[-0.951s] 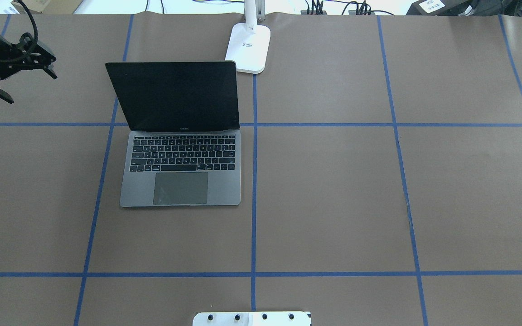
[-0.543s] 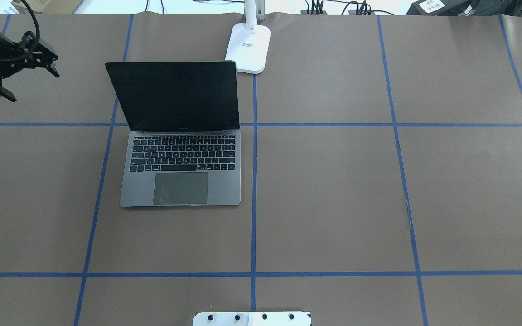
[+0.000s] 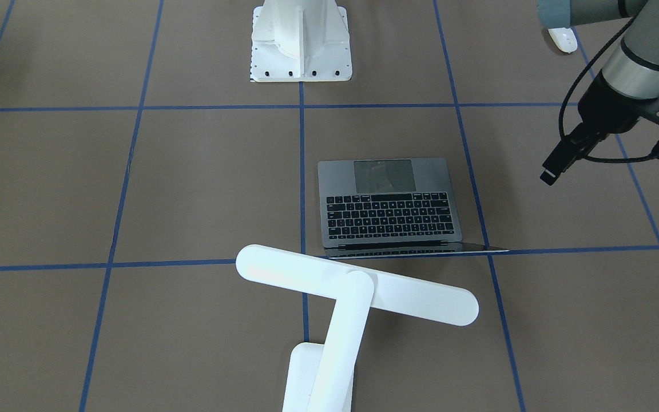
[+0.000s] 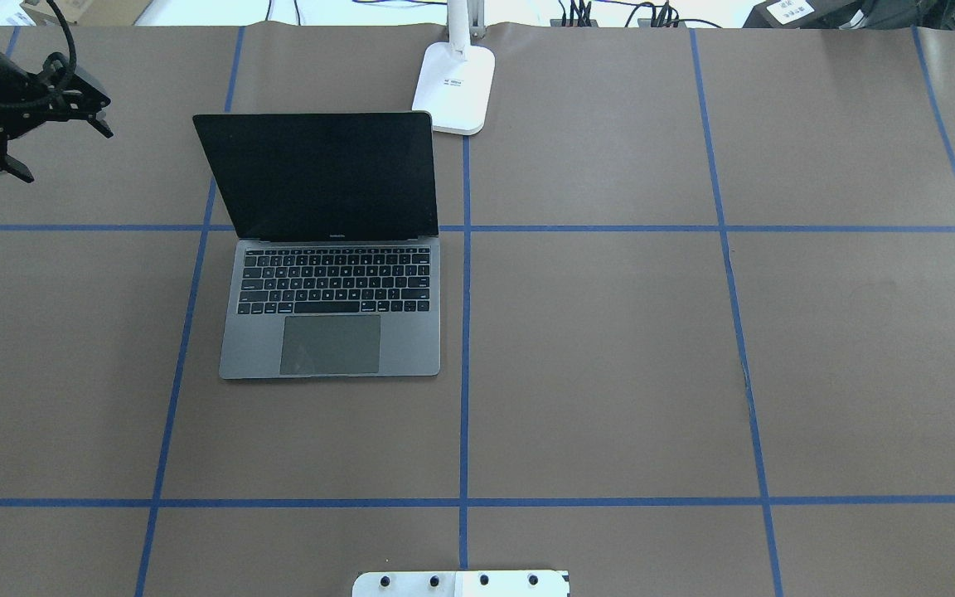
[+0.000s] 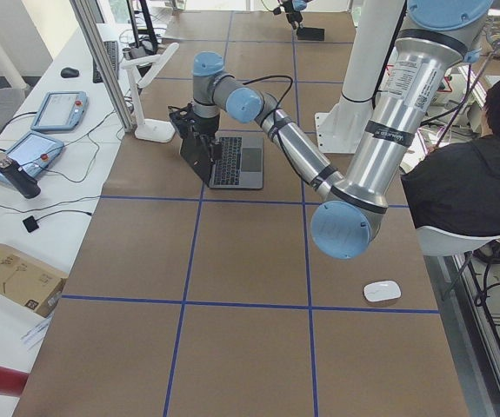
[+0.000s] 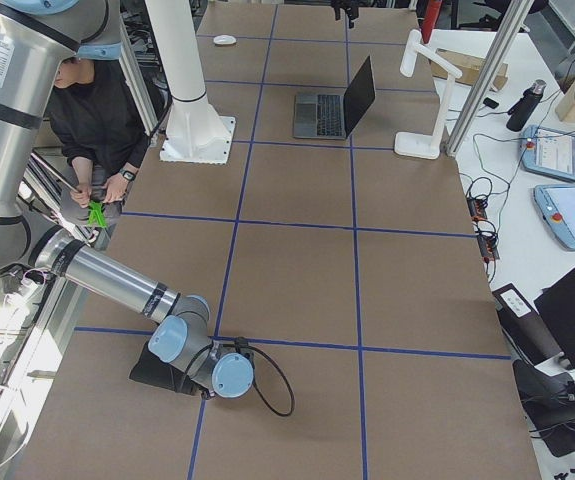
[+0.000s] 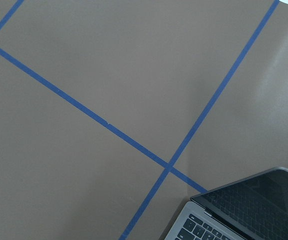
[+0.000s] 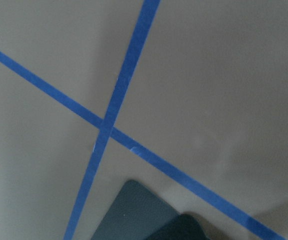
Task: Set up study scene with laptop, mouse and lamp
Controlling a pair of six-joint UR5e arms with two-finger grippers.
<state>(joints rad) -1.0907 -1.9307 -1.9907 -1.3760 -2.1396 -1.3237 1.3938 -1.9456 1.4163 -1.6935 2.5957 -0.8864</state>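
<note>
**Laptop open left of centre, lamp at far edge, mouse off to the left**

The slim dark-grey metal laptop sits open on the brown paper-covered table, just left of the centre blue tape line. Its keyboard faces the robot, its screen is dark, and its hinge lies about on a cross line of tape.

The white T-shaped desk lamp stands at the far edge of the table. Its flat base is just beside the far right corner of the lid. Its long bar head hangs above the table, just far of the lid.

The small glossy white oval mouse lies far left on the table, towards the robot's side and well apart from the laptop.

The left gripper hangs above the table, left of the lid and apart from it. Its fingers are spread and nothing is between them.

The right arm is low at the table's right end, over a black square mat. Its gripper is spread.

The white ribbed bolted metal pedestal stands at the near middle. A person in a dark top sits behind it.
</note>
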